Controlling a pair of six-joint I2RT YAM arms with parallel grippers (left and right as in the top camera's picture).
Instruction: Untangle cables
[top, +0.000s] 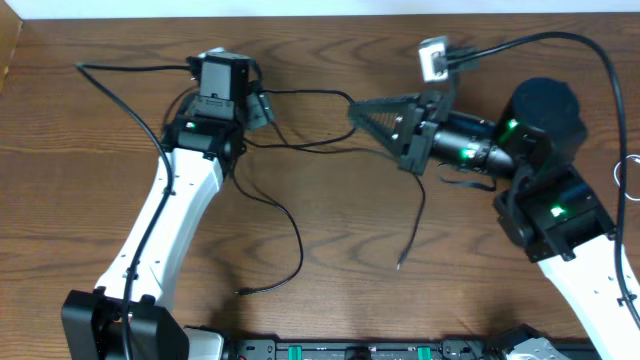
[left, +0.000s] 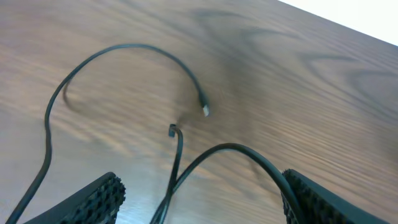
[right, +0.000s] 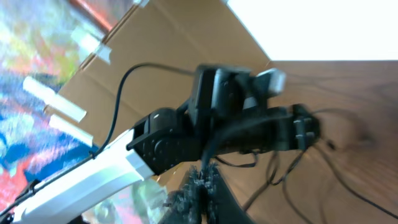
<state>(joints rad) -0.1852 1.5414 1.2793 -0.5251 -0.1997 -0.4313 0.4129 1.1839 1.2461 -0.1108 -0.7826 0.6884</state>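
Over the far half of the table (top: 70, 210) my two arms meet at the cables (top: 298, 240), thin black cords spread across the wood. Only the overhead view gives their whole lay. One strand curves out from beside my left arm (top: 170, 210) toward the near edge and ends in a small plug (top: 241, 291). Another (top: 413, 225) trails from beneath my right wrist. A black cable (top: 310, 92) runs from my left side across to the tip of my right gripper (top: 356, 110).

Up close, the left wrist view shows what the overhead cannot. My left gripper (left: 202, 180) stands wide, its ribbed pads (left: 102, 196) at the lower corners, and nothing is pinched between them. Three strands cross the wood between the pads, and two plug ends (left: 205, 111) lie near each other but apart.

My right wrist view is tilted. My right fingers (right: 202, 183) are pressed together, and a blurred dark strand rises from their tip, so they look pinched on the black cable. Beyond them are my left arm's white link and some cardboard (right: 174, 43).

My left arm reaches diagonally from the near-left corner. My right arm bends at the elbow, with the forearm pointing left and the wrist rolled sideways.
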